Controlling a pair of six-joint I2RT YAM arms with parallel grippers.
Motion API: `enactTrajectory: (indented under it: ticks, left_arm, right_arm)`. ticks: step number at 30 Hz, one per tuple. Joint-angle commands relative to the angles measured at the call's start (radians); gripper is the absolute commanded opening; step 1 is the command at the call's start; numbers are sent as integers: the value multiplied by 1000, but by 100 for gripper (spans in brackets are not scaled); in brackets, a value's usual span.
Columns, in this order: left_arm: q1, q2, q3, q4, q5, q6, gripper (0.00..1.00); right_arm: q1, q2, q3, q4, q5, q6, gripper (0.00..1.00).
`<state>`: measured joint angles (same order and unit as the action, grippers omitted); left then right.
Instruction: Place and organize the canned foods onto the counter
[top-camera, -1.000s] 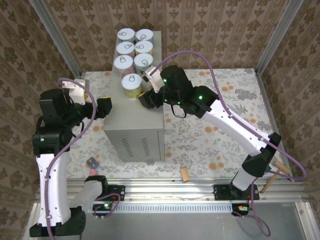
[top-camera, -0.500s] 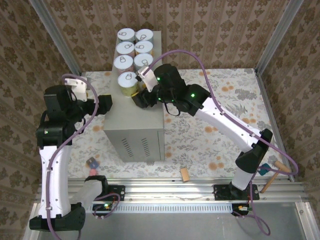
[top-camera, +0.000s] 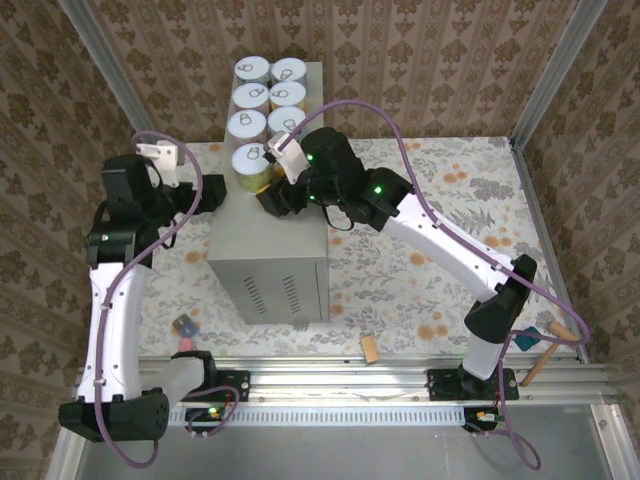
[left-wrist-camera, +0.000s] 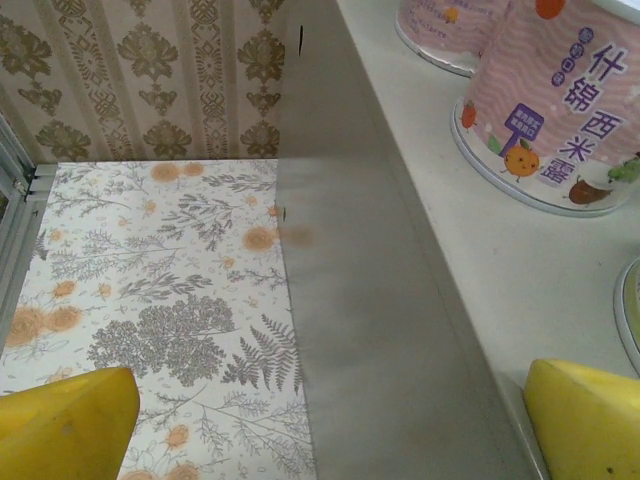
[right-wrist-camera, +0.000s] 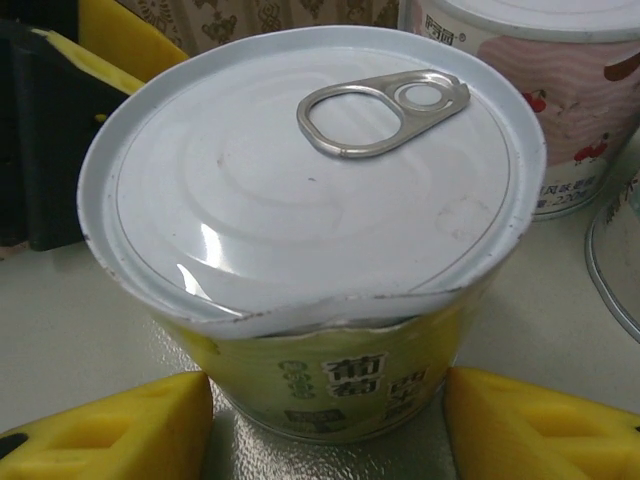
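- Right gripper (right-wrist-camera: 325, 415): jaws pinch the yellow-label can (right-wrist-camera: 310, 200), which stands upright on the grey surface (top-camera: 265, 235), lid sealed, contents hidden.
- Six other cans (top-camera: 288, 95): two rows just behind it, all sealed.
- Left gripper (left-wrist-camera: 320, 430): jaws spread wide at the surface's left edge.

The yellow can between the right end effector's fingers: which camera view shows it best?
The right wrist view: the yellow can is close, with its pull-tab lid, dented rim and label visible. The top external view shows it small, from above. The left wrist view looks at a pink can on the counter.
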<state>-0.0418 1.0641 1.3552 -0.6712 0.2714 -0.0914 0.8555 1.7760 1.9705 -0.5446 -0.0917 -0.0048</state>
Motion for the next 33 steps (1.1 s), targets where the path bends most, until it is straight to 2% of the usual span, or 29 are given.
enactTrajectory:
  ticks: [1,21,33]
  left_arm:
    - [-16,9,26,40,15,-19,100]
    - [-28,65,36,79,5,-21,100]
    - [-27,61,33,79,-6,-18,100]
  right_arm:
    - [11,26,41,29,-31,-12,64]
    - [15,67,59,40,24,22,62]
    - [14,77,65,52,10,23,62]
